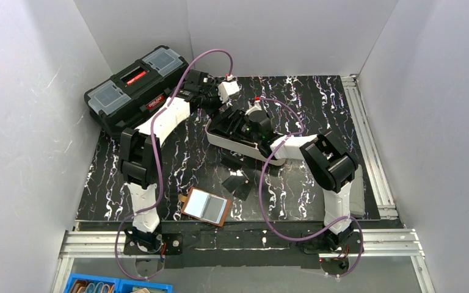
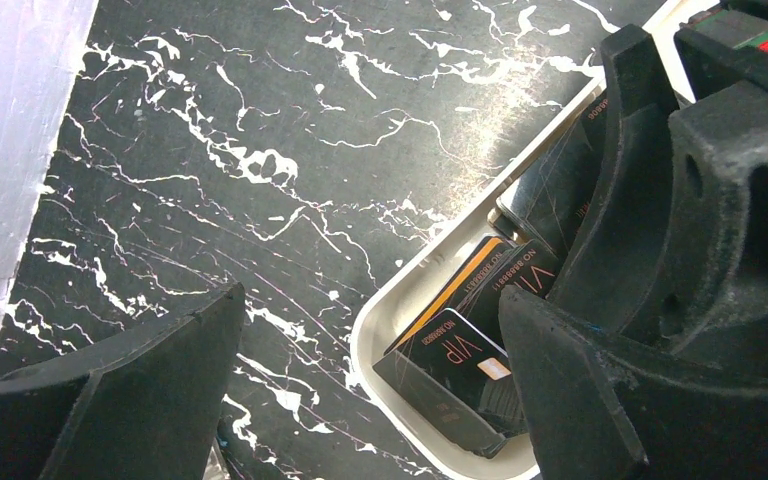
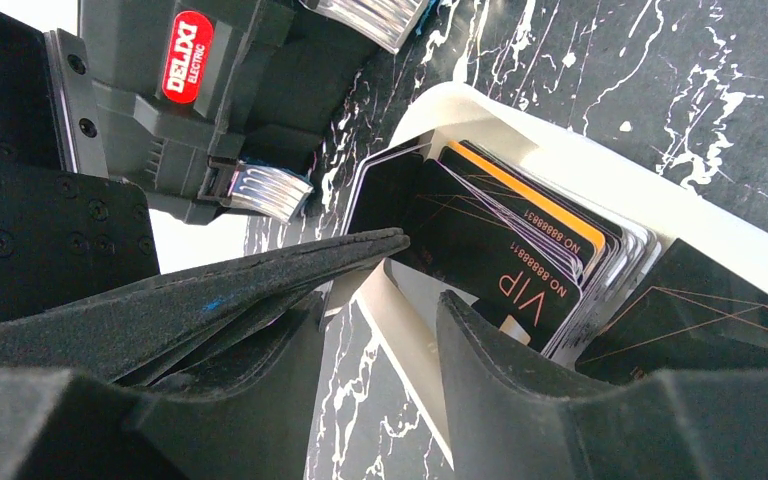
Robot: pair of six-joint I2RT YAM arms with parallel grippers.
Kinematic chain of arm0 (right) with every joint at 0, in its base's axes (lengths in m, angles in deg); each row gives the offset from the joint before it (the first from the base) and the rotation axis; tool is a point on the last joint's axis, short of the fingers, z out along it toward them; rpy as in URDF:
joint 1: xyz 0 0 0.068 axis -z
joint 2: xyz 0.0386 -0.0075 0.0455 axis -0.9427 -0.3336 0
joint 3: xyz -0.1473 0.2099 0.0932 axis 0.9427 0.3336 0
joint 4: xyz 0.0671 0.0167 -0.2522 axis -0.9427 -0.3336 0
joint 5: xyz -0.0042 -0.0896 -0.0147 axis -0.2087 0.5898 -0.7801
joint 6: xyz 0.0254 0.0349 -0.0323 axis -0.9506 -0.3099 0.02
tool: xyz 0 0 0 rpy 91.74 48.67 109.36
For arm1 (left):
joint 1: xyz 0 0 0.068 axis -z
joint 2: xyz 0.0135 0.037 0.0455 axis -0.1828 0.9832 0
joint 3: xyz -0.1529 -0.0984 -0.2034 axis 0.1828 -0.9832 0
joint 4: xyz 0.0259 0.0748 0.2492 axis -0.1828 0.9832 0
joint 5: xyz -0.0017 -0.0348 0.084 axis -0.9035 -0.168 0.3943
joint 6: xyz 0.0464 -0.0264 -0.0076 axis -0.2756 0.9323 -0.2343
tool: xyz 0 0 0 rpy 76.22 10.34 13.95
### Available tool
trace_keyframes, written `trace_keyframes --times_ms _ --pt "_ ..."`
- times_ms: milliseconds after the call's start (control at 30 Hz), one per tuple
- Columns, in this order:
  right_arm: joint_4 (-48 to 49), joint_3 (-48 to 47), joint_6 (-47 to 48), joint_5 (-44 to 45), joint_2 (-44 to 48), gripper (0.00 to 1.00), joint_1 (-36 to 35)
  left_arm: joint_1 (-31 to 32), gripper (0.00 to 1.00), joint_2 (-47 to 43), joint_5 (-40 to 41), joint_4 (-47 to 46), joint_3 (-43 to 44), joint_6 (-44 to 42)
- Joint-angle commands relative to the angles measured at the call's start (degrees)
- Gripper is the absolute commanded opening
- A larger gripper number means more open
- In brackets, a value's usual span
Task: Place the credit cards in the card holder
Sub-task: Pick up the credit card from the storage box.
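Observation:
Several dark credit cards marked VIP stand on edge in the end of a long white tray (image 1: 239, 146), seen in the left wrist view (image 2: 465, 355) and the right wrist view (image 3: 505, 250). A few more cards (image 1: 237, 183) lie loose on the table. The card holder (image 1: 206, 206), a brown wallet, lies open near the front edge, blue-grey lining up. My left gripper (image 1: 218, 105) (image 2: 372, 300) hovers wide open and empty over the tray's left end. My right gripper (image 1: 229, 122) (image 3: 425, 270) is open, its jaws astride the tray's end wall, one finger (image 3: 520, 380) over the cards.
A big black toolbox (image 1: 137, 88) (image 3: 180, 110) stands at the back left, close behind both grippers. The two grippers are close together at the tray's end; the right one shows in the left wrist view (image 2: 690, 200). White walls enclose the table.

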Motion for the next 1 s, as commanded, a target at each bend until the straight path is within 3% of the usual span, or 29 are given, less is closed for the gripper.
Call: trace_keyframes --times_ms 0,400,667,767,933,967 --pt "7.57 -0.99 -1.08 2.61 2.65 0.54 0.16 -0.05 0.99 -3.1 -0.86 2.66 1.43 0.69" --pt "10.38 -1.99 -0.82 -1.23 1.03 0.59 0.16 -0.1 0.99 -2.8 -0.42 3.58 3.03 2.07" --pt "7.07 -3.88 -2.05 -1.16 -1.41 0.57 0.55 -0.33 0.99 -3.37 0.34 5.49 4.87 3.78" --pt "4.66 -5.35 -2.97 -1.42 -2.82 0.46 0.86 -1.05 0.99 -4.0 0.2 6.88 6.04 4.88" --pt "0.34 -7.6 -3.76 -2.8 -4.02 0.02 1.54 -2.95 0.99 -6.86 0.77 10.2 5.59 5.0" --pt "0.32 -6.68 -3.71 -2.72 -3.36 0.01 1.71 -3.8 0.99 -8.29 0.87 10.86 5.26 4.98"
